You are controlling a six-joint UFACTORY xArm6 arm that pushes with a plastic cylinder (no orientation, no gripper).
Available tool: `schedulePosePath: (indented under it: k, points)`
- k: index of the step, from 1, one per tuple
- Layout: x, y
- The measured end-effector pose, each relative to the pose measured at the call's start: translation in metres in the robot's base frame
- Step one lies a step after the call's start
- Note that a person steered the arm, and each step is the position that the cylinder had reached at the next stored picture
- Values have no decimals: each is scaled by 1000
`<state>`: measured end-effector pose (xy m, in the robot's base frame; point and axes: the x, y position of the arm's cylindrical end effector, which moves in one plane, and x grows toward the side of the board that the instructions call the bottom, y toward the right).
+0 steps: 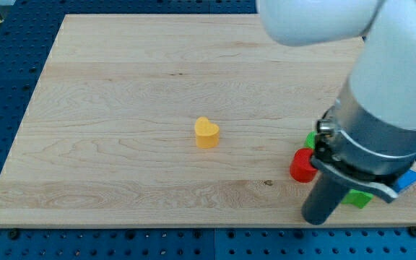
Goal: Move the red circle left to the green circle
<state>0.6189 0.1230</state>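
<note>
Pale wooden board (121, 108) on blue pegboard (6, 79)

red circle (302, 165), touching green circle (310, 139)

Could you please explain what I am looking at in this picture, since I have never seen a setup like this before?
This is one camera picture looking down at a wooden board on a blue perforated bench. The large white and grey shape at the view's right is a robot arm. It has no gripper and holds nothing; it ends in a dark rod, and its lower end, my tip, slides along the board to push small blocks. A yellow heart sits alone near the middle. By the arm lie a red block, just to the upper left of my tip, a green block half hidden above it, another green block and a blue block peeking out at the view's right.
</note>
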Motion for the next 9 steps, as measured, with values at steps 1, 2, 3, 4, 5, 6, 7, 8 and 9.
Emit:
schedulePosePath:
  k: [1,2,3,4,5,6,7,8,9]
  points:
    - [0,1]
    - [-14,2]
    - [-32,2]
    - [-38,10]
    - [-49,10]
    - [-55,10]
    - [-55,10]
    - [-64,10]
    - [-79,10]
